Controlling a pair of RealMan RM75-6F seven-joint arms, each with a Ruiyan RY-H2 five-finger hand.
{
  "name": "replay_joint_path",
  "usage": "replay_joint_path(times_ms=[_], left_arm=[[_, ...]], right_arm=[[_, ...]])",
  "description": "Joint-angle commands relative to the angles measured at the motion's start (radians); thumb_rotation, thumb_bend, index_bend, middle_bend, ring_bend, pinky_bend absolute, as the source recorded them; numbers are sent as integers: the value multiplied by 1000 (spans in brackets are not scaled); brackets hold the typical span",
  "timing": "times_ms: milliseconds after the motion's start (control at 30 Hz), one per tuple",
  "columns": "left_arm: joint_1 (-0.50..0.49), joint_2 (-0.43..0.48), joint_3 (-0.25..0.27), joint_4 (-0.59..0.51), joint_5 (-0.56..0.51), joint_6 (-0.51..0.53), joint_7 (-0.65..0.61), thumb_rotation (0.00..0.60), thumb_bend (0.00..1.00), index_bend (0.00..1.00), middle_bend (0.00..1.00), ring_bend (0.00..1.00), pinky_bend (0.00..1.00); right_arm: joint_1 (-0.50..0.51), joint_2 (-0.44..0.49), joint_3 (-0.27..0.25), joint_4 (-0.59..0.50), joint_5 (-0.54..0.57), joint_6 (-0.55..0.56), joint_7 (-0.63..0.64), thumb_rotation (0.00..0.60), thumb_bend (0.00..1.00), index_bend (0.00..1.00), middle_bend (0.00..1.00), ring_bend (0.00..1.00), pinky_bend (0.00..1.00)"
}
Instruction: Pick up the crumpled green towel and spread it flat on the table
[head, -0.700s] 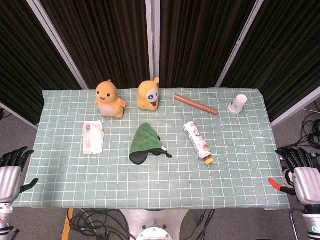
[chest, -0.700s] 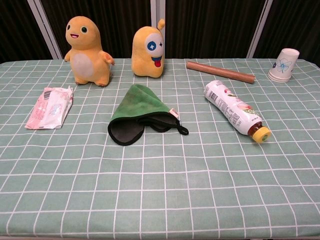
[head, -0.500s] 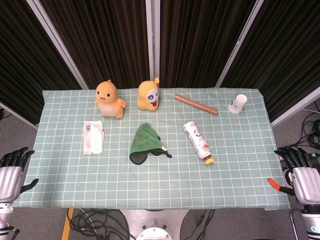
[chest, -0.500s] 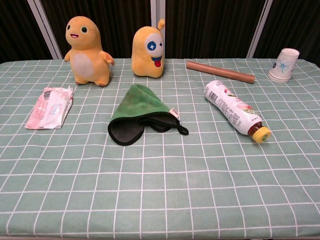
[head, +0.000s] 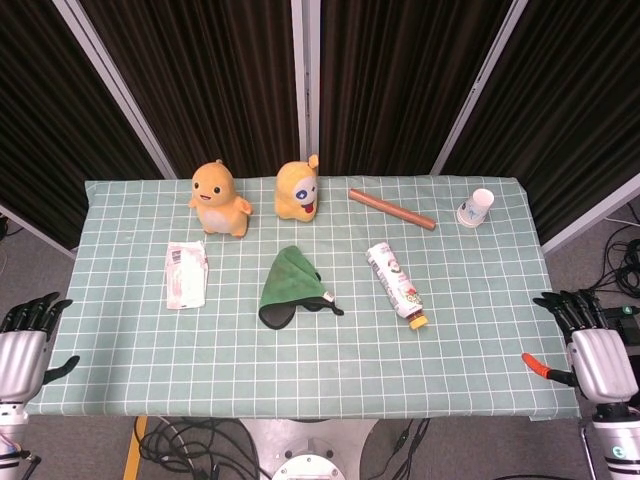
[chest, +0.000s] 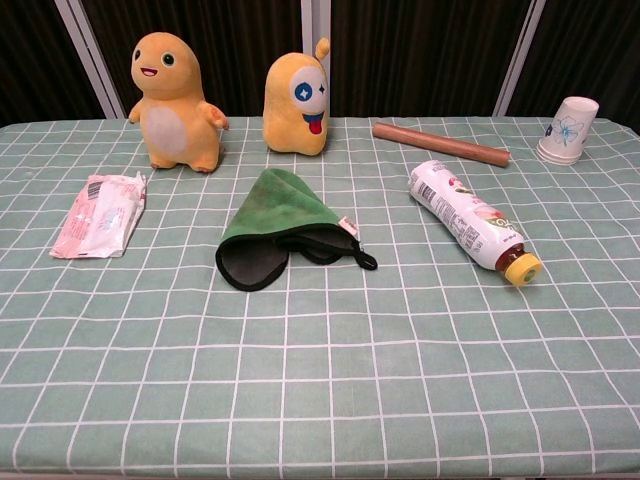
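Left hand (head: 22, 350) hanging off surface's (head: 480, 300) left front corner, fingers spread, holding nothing. Right hand (head: 590, 345) sitting at right front corner, fingers apart, empty. Green towel (head: 291, 285) lying bunched mid-surface, well apart from both hands. Chest view showing towel (chest: 283, 228) close up, neither hand appearing there.

Back row on the checked worktop (head: 480, 300): orange dinosaur plush (head: 218, 199) and yellow one-eyed plush (head: 298, 190) standing side by side, brown rod (head: 391, 209) lying at a slant to their right, paper cup (head: 476, 208) standing upside down near the far right corner. Flat white-and-pink packet (head: 186, 273) lies near the left edge, in front of the dinosaur. Bottle (head: 396, 284) lies on its side right of centre (yellow cap toward the front edge).
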Motion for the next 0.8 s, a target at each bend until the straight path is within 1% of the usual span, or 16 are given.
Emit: replay_joint_path(times_ms=[33,167,233,367,500,600,700,800], left_arm=[[-4,0,1,-2,8,-2,0,600,118,267,258,186,195],[-9,-3,-1,-1,21,-2,-3,600,118,267,258,186,195],[-12,-4,1,1,28,-4,-4,600,118,267,258,186,195],[-17,-4,3,1,33,-13,-8,600,118,267,258,186,195],[-22,-3,3,-2,37,-18,-6,600,118,267,258,186,195],[-25,-3,1,-5,36,-22,-5,600,118,267,258,186,195],[-27,-4,0,-6,33,-26,-4,600,118,267,258,186,195],[-28,-3,0,-6,29,-30,-1,600,118,267,258,186,195]], right_arm=[[47,-6,17,-24,-13,-49,-10,562,62,342,180,98,55],[135,-32,43,-40,5,-167,-31,568,66,362,187,98,56],[189,-56,57,-40,27,-245,-52,568,66,367,190,99,56],[291,-129,85,-9,82,-386,-81,561,67,373,200,96,56],[394,-226,110,48,167,-535,-145,563,67,376,201,86,56],[464,-303,136,98,242,-620,-182,569,66,394,202,79,56],[525,-385,163,167,295,-665,-210,569,66,411,202,77,56],[578,-464,179,242,343,-704,-234,570,66,424,203,75,56]])
